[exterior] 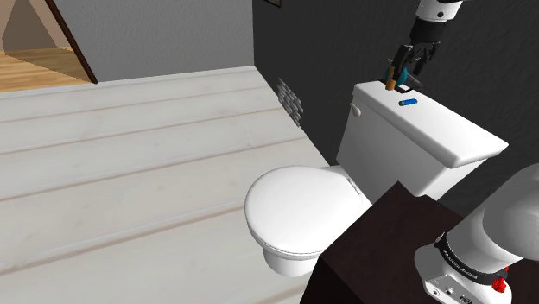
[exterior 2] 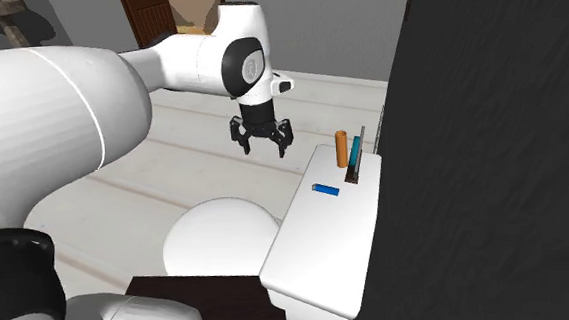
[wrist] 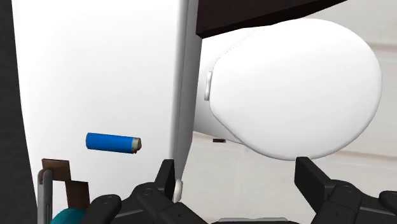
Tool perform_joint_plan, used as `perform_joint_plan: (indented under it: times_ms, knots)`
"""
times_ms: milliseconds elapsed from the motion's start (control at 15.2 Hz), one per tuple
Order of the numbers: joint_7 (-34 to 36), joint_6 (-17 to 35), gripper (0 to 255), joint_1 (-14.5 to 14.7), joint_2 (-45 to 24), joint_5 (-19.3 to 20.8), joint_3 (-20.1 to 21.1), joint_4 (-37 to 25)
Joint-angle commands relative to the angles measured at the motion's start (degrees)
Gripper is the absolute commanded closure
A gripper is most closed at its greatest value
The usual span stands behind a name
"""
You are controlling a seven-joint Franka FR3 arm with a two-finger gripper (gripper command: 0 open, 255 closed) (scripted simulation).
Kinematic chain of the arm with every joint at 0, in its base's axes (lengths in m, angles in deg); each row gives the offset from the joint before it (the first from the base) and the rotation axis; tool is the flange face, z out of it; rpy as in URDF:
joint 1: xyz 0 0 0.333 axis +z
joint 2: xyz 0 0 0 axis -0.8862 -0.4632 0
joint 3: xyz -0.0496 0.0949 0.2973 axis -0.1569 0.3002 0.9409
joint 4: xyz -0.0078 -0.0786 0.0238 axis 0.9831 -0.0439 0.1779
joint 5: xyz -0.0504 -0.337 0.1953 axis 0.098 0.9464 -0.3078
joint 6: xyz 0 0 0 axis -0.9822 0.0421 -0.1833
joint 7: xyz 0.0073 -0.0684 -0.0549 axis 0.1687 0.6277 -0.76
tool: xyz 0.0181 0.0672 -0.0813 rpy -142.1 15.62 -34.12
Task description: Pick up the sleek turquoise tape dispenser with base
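Turquoise tape dispenser on a dark brown base [exterior 2: 357, 160]: upright on the white toilet tank lid [exterior 2: 322, 252], at the end farthest from the stand, close to the charcoal wall [exterior 2: 491, 123].

Orange cylinder [exterior 2: 341, 148]: upright, just beside the dispenser, on its side away from the wall.

Small blue cylinder [exterior 2: 324, 189]: lying flat on the same lid, near both but touching neither.

All-black two-finger gripper [exterior 2: 263, 145]: fingers spread wide, grasping nothing. It hangs in the air by the lid's front edge, near the dispenser and clear of it.

White oval toilet seat cover [wrist: 292, 89]: closed, lying beyond the spread fingers in the wrist view.

Dark brown stand [exterior: 380, 250]: beside the toilet.

Pale plank floor [exterior: 129, 155]: around the toilet.
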Motion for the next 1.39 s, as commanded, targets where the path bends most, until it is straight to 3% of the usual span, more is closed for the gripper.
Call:
perform_joint_plan:
  times_ms: [0,396,726,1320]
  knots:
    - [-2.58,1.08,0,-0.40,-3.62,-0.41,-2.39,-2.68]
    - [-10.46,3.49,0,-1.70,-14.64,-3.95,-8.84,-11.02]
    - [-17.84,3.95,0,-3.85,-25.44,-9.71,-13.29,-19.95]
    - [-28.60,-0.10,0,-13.08,-45.64,-21.92,-15.71,-39.96]
